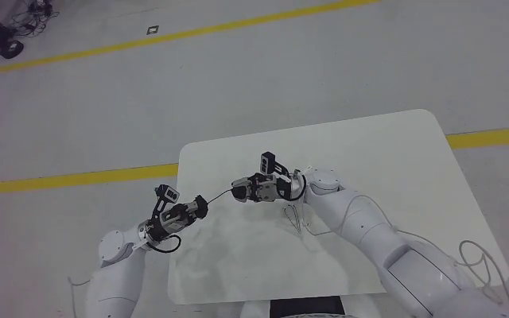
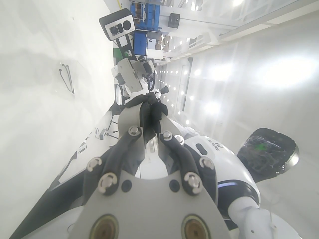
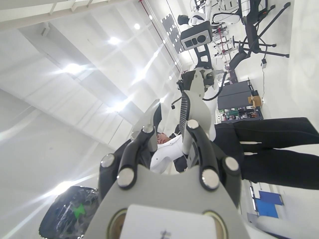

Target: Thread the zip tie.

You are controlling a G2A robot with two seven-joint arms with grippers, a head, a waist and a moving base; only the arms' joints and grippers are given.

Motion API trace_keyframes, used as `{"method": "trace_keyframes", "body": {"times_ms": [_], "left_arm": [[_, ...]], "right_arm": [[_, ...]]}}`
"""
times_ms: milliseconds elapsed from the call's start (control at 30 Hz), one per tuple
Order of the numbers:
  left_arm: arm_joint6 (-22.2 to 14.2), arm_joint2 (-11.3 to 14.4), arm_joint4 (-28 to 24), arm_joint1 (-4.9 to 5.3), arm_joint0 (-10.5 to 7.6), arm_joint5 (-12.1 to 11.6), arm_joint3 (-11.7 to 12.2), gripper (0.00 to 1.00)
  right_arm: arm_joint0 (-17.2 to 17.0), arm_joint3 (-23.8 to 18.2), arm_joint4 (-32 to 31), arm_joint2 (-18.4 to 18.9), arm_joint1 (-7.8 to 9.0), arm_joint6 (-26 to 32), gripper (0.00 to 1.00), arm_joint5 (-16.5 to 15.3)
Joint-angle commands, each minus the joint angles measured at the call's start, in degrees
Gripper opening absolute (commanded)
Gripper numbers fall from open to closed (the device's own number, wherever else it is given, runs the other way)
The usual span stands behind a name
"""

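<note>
Left fingers (image 1: 200, 207): closed tight on one end of the zip tie (image 1: 219, 195). They are in the air above the counter (image 1: 382, 159), near its edge.
Right fingers (image 1: 238, 191): partly open. The right wrist view shows a clear gap between the two pads, and I see nothing clamped there.
Zip tie: a thin black strap in the air between the two arms, running from the left fingers to the tips of the right fingers. I cannot tell if its free end touches them.
Spare ties (image 2: 67, 78): lying flat on the counter near the right arm, apart from the work.
Step, as I judge: lining up the strap. I see no loop made yet.
Risk 1: the strap is thin and bends, so with a small wrong angle the tip passes beside the slot.
Risk 2: if the right fingers close off centre, they push the strap sideways and it may twist in the left grip.
Risk 3: a dropped strap falls near the counter edge, maybe to the floor.
</note>
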Motion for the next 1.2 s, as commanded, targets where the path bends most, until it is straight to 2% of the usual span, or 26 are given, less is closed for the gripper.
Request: {"method": "trace_keyframes", "body": {"times_ms": [0, 367, 533, 733, 800, 1100, 1133, 1167], "left_arm": [[0.0, 0.0, 0.0, 0.00, 0.00, 0.0, 0.0, 0.00], [0.0, 0.0, 0.0, 0.00, 0.00, 0.0, 0.0, 0.00], [0.0, 0.0, 0.0, 0.00, 0.00, 0.0, 0.0, 0.00], [0.0, 0.0, 0.0, 0.00, 0.00, 0.0, 0.0, 0.00], [0.0, 0.0, 0.0, 0.00, 0.00, 0.0, 0.0, 0.00], [0.0, 0.0, 0.0, 0.00, 0.00, 0.0, 0.0, 0.00], [0.0, 0.0, 0.0, 0.00, 0.00, 0.0, 0.0, 0.09], [0.0, 0.0, 0.0, 0.00, 0.00, 0.0, 0.0, 0.38]], "right_arm": [[-0.1, -0.2, -0.2, 0.0, 0.04, 0.3, 0.16, -0.1], [-0.4, -1.0, -0.9, -0.4, 0.01, 0.2, 0.13, 0.2], [-0.3, -1.1, -1.2, -0.5, -0.02, -0.1, 0.05, 0.2], [-0.3, -1.2, -1.3, -0.6, -0.07, -0.6, 0.05, 0.3], [-0.3, -1.2, -1.3, -0.6, -0.09, -0.8, 0.00, 0.2], [-0.6, -1.3, -1.2, -0.3, -0.06, -2.0, 0.00, -0.3], [-0.6, -1.4, -1.2, -0.3, -0.05, -2.2, 0.00, -0.4], [-0.7, -1.4, -1.1, -0.2, -0.03, -2.4, 0.00, -0.5]]}}
